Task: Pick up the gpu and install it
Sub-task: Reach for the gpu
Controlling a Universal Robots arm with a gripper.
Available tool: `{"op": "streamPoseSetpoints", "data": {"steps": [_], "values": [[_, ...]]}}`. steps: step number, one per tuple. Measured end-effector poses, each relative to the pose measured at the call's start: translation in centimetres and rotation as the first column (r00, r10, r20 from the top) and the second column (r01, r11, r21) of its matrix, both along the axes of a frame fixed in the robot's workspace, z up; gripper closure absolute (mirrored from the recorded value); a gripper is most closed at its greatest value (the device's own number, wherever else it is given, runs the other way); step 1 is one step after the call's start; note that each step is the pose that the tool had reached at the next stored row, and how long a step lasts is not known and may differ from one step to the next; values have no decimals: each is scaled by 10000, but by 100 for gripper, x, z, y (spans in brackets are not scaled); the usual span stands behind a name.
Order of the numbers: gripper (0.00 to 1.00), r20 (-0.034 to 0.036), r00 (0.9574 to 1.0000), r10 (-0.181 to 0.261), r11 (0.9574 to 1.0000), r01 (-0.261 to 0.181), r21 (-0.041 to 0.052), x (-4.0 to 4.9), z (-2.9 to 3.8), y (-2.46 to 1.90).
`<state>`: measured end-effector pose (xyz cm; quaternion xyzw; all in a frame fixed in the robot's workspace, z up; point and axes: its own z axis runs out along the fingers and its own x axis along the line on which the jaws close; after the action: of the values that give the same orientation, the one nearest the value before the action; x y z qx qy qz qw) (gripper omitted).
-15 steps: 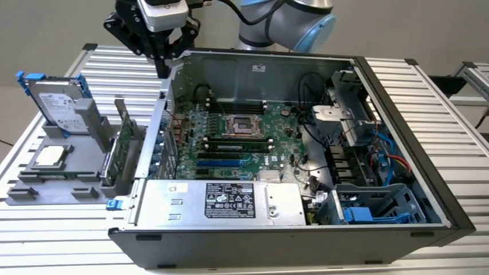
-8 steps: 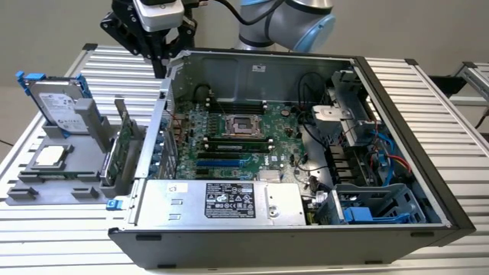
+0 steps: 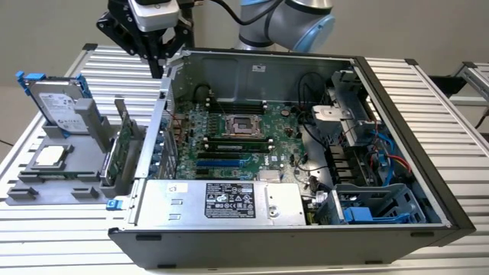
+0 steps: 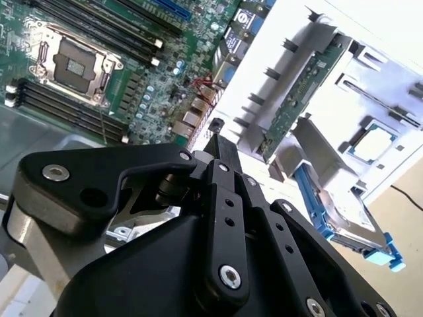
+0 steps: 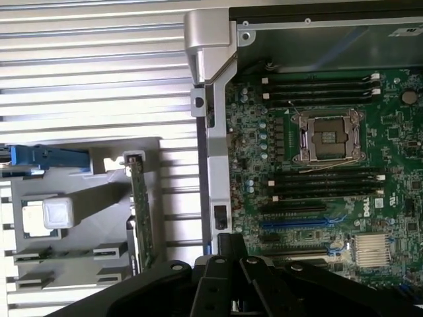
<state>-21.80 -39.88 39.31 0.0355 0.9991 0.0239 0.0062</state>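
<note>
Ribbed aluminium table (image 3: pixel 61 235) carries an open computer case (image 3: pixel 267 252) lying on its side, its motherboard (image 3: pixel 229 143) facing up. Just beside the case, on the exterior view's left, sits a grey holding fixture (image 3: pixel 54 192); the gpu (image 3: pixel 121 146) stands on edge in a slot of that fixture, untouched, its green board upright and its long axis running alongside the neighbouring case wall. Further toward the exterior view's left the same fixture holds a hard drive (image 3: pixel 57 106) in a blue frame and a processor chip (image 3: pixel 50 156); neither belongs to this task.

The gripper (image 3: pixel 158 67) hangs above the far corner of that case wall, pointing down; its jaws are pressed together and hold nothing; it touches neither card nor case. From the jaws the gpu lies lower, nearer the exterior camera and slightly toward that view's left; in the first wrist view the card is a thin green strip just outside the case wall, off to one side of the gripper's tip rather than beneath it.

By my judgement the pick has not begun; any grasp turns on that sideways offset, and on the jaws' closing line crossing the board's thin width rather than its length; whether the wrist is turned so already, I cannot tell.
</note>
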Motion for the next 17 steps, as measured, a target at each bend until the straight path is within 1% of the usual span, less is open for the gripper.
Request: {"op": "streamPoseSetpoints", "data": {"steps": [8,17], "values": [[100,-1,10000,0,10000,0,-1,-60,-2,0],[100,-20,10000,1,10000,-1,0,-165,-6,0]]}}
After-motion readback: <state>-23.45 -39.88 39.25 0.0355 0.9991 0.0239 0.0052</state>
